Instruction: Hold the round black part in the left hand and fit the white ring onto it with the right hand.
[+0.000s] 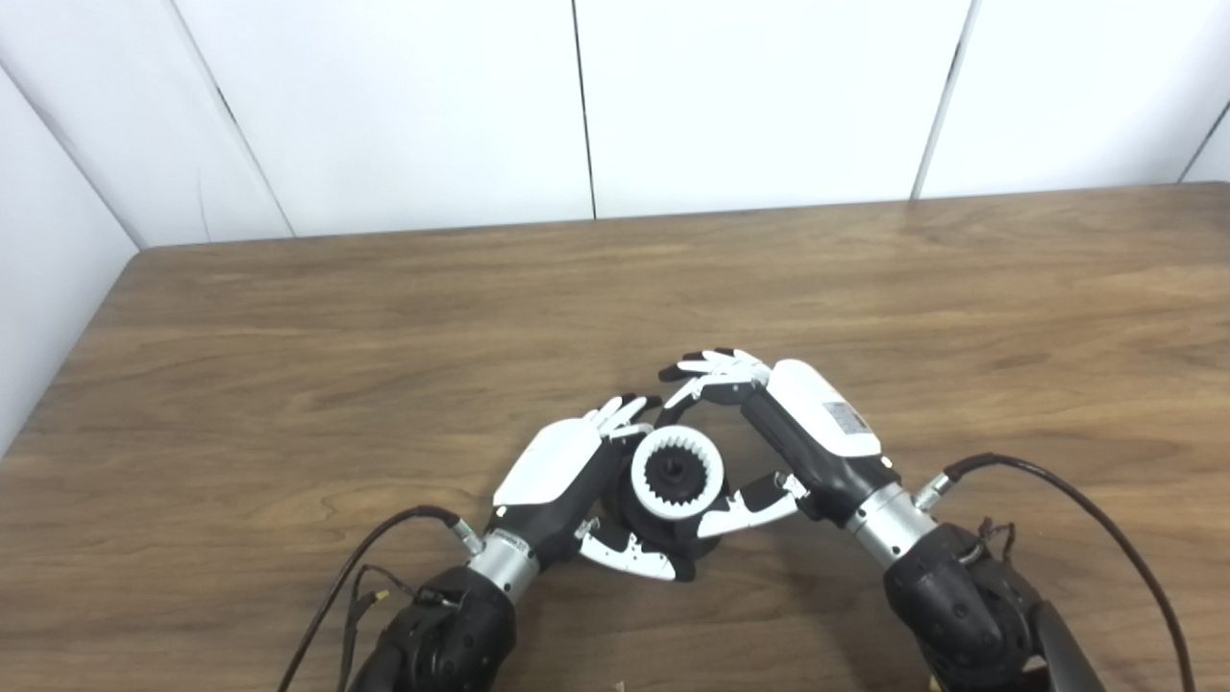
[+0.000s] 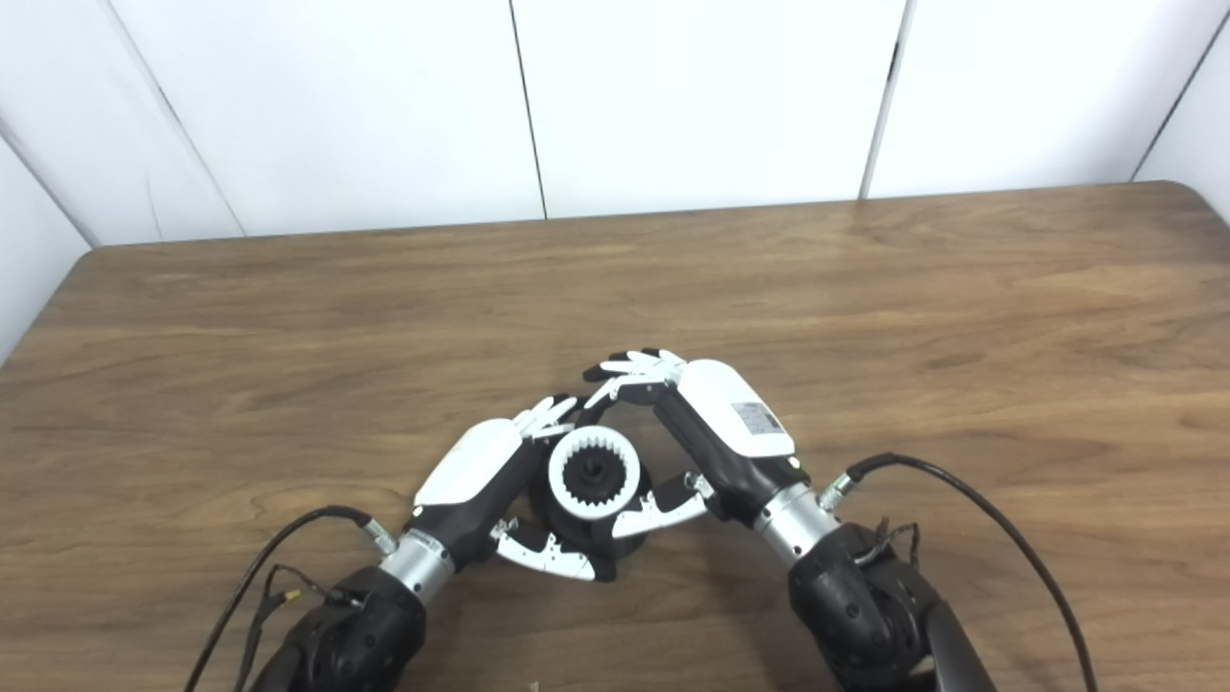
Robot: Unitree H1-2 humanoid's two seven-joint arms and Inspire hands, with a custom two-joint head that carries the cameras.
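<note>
The round black part (image 1: 676,473) sits near the table's front middle, held from the left by my left hand (image 1: 562,471), whose fingers and thumb wrap around its body. The white toothed ring (image 1: 642,471) lies on top of the black part, with the black hub showing through its hole; it also shows in the right eye view (image 2: 560,473). My right hand (image 1: 807,423) is on the right of the part, fingers spread and arched beyond the ring, the index fingertip at its far edge. Its thumb reaches in at the ring's lower right edge. The black part's underside is hidden.
The wooden table (image 1: 288,336) has its left edge close to a white wall, with white panels behind its far edge. Black cables (image 1: 1057,481) loop from my right wrist and left wrist (image 1: 365,557) over the front of the table.
</note>
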